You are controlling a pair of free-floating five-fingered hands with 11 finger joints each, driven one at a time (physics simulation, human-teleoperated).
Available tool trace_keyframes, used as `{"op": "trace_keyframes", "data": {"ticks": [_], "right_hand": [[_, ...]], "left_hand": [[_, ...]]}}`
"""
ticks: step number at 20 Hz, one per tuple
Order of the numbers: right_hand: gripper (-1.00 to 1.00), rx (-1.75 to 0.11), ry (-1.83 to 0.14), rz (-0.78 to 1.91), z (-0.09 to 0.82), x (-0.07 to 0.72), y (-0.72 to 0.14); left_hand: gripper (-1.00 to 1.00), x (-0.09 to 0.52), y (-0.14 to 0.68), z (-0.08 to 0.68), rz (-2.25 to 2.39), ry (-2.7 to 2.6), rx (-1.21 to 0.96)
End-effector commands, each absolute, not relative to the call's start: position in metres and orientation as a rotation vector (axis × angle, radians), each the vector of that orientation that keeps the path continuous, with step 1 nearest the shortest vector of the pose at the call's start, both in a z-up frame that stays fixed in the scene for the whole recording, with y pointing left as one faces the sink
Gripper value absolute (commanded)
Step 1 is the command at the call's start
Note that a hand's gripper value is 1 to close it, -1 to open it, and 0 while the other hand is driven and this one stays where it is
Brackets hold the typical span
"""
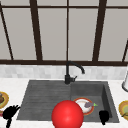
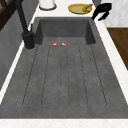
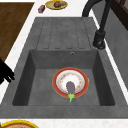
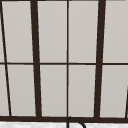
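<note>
A red-rimmed white plate (image 1: pixel 80 99) (image 3: pixel 55 82) lies in the right-hand basin of the dark grey sink (image 1: pixel 42 95) (image 3: pixel 62 60). On it rests a small purple eggplant (image 1: pixel 88 104) (image 3: pixel 70 87) (image 2: pixel 59 41) with a green stem. My right hand (image 1: pixel 104 116) (image 2: pixel 101 11) (image 3: pixel 5 72) hovers over the counter at the basin's front right corner, fingers relaxed, holding nothing. At the front left, beyond the drainboard, my left hand (image 1: pixel 11 112) hangs with fingers spread, also holding nothing. A big red ball (image 1: pixel 67 115) sits low in the front view and covers part of the plate.
A black faucet (image 1: pixel 68 72) (image 2: pixel 26 30) stands behind the sink's middle. A yellow plate with food (image 1: pixel 123 108) (image 2: pixel 79 8) and a white jar (image 1: pixel 125 82) (image 2: pixel 47 3) sit on the right counter. Another plate with brown food (image 1: pixel 2 98) (image 3: pixel 56 4) is at the left, a small reddish item (image 3: pixel 41 8) beside it.
</note>
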State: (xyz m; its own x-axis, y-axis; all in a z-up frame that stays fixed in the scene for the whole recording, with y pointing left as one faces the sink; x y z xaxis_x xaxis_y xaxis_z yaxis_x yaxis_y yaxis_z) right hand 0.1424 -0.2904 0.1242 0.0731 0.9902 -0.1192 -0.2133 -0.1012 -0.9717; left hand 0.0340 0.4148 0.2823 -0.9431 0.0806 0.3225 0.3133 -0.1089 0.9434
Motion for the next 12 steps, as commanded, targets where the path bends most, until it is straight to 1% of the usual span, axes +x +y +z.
{"op": "trace_keyframes", "data": {"ticks": [1,4,7,12], "right_hand": [[0.00,-1.170,-0.936,1.318,0.124,0.142,-0.290],[0.00,-1.170,-0.936,1.318,0.124,0.142,-0.290],[0.00,-1.170,-0.936,1.318,0.124,0.142,-0.290],[0.00,-1.170,-0.936,1.318,0.124,0.142,-0.290]], "left_hand": [[-1.00,0.024,0.396,0.286,-2.241,-1.924,-0.361],[-1.00,0.015,0.378,0.287,-2.229,-1.938,-0.366],[-1.00,0.020,0.354,0.286,-2.239,-1.939,-0.402],[-1.00,0.020,0.316,0.286,-2.235,-1.943,-0.401]]}}
